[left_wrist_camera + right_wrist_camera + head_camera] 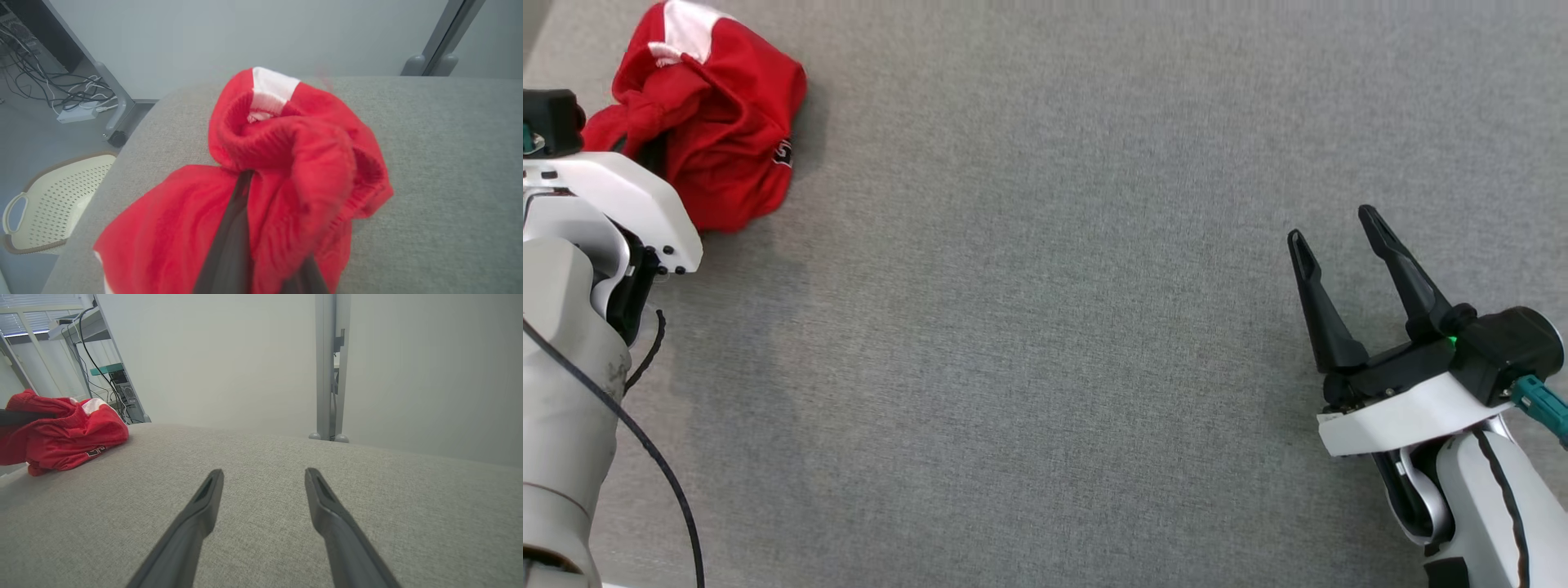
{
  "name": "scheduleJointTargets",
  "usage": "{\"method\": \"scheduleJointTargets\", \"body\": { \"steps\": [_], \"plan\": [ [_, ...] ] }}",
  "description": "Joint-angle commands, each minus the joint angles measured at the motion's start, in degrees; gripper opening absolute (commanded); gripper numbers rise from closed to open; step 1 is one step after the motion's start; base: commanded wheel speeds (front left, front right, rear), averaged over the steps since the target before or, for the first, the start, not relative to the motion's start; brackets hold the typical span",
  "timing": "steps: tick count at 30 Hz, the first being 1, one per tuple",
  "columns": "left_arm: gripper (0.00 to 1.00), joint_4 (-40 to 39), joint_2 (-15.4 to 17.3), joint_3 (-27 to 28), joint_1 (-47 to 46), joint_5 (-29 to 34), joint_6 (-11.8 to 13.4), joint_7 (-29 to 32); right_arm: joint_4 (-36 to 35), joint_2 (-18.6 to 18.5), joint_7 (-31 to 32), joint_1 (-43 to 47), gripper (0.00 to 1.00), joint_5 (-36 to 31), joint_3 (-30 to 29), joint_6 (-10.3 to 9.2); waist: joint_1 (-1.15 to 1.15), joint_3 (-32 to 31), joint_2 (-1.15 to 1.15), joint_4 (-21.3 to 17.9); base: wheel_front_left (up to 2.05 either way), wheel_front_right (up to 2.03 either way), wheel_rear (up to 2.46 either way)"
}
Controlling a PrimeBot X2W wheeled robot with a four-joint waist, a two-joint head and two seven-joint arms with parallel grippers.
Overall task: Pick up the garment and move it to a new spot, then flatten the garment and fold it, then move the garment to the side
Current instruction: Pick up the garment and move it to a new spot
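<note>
Pick-up step: the crumpled red-and-white mesh garment [711, 122] sits far left on the grey fabric table [1045, 327], the left gripper [246, 179] clamped shut on its folds. The right gripper [1331, 227] hovers near right, spread and empty. Next, probably: lift it and carry it centreward.

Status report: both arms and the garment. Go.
Left gripper jaws shut on crumpled red garment, far left of grey surface. Right gripper jaws open, empty. Nothing in the way.
</note>
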Motion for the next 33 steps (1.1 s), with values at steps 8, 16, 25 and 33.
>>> {"method": "scheduleJointTargets", "body": {
  "steps": [8, 16, 25, 33],
  "plan": [
    [0.0, -5.11, -0.62, -0.01, 1.9, -0.02, -0.16, -7.96, 1.31, 1.31, -0.05, 2.58, 1.0, 0.53, -1.06, 0.01, 0.0, -7.51, 0.0, 0.04, 0.0, 0.0, 0.0],
    [0.0, -21.01, -2.24, 3.21, 6.4, 1.45, 0.24, -8.46, 1.53, 3.01, -0.05, 4.57, 1.0, 0.25, -2.81, 0.01, 0.0, -12.37, 0.0, -1.55, 0.0, 0.0, 0.0],
    [0.0, -33.75, -6.13, 2.96, 11.65, 1.99, 0.25, -8.47, 1.08, 4.62, -0.05, 5.44, 1.0, 0.29, -4.94, 0.01, 0.0, -14.83, 0.0, -6.73, 0.0, 0.0, 0.0],
    [0.0, -40.91, -10.63, -3.32, 13.97, 0.36, -0.08, -7.1, 0.5, 5.6, -0.04, 5.33, 1.0, 0.01, -7.17, 0.01, 0.0, -14.55, 0.0, -12.88, 0.0, 0.0, 0.0]
  ]
}}
